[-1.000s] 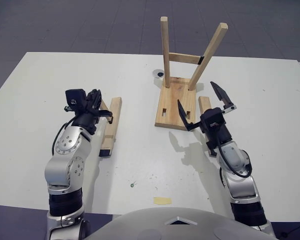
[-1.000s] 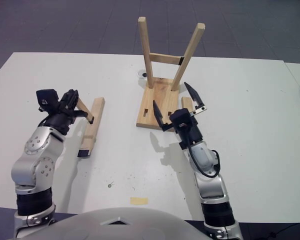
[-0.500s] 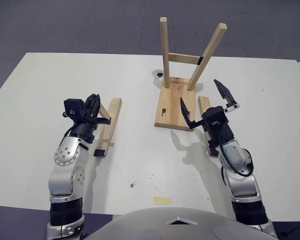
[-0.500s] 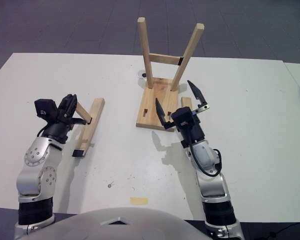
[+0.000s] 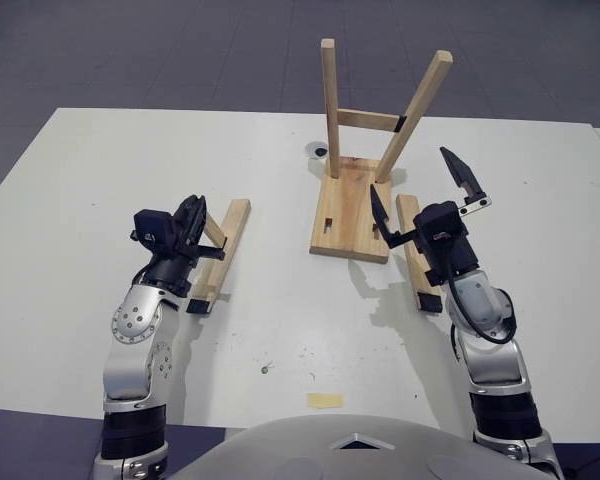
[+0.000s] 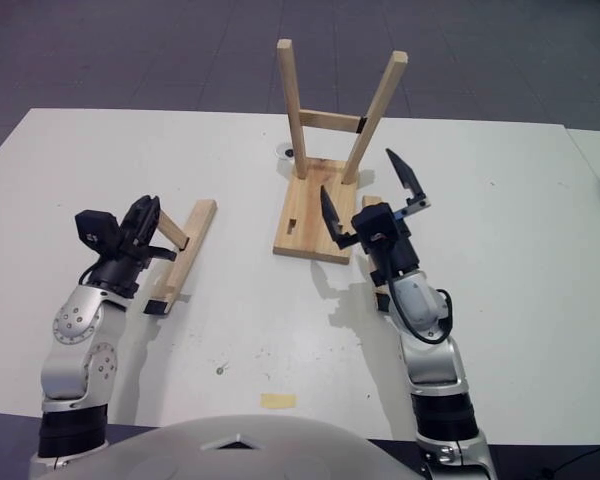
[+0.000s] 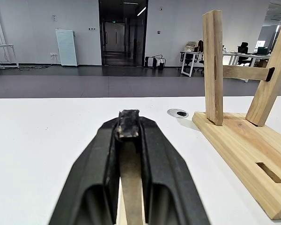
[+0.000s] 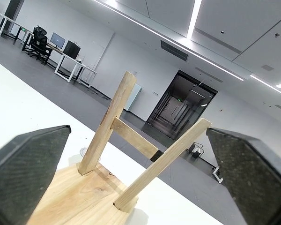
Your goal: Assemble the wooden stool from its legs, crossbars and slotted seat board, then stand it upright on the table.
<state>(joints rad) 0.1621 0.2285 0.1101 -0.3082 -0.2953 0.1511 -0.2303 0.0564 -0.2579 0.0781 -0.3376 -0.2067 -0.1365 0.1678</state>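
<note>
Left gripper point(image 5: 193, 226) clenched on the leg frame point(image 5: 226, 238) lying on the table point(image 5: 100, 160) left of the seat board point(image 5: 348, 215), right gripper point(image 5: 410, 175) spread wide over a loose leg point(image 5: 427, 290); wood likely light, stiff, grip at the crossbar's upper end.

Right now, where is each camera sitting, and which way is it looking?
Left eye view: on the head, looking forward and down at the table, stool, left gripper and right gripper.
Right eye view: the head camera's other eye, same scene.
Left wrist view: left wrist, low, facing the stool; own fingers clamp a wooden bar.
Right wrist view: right wrist, tilted up at the stool; own open fingers frame it.
Shared: every view shows the stool.
</note>
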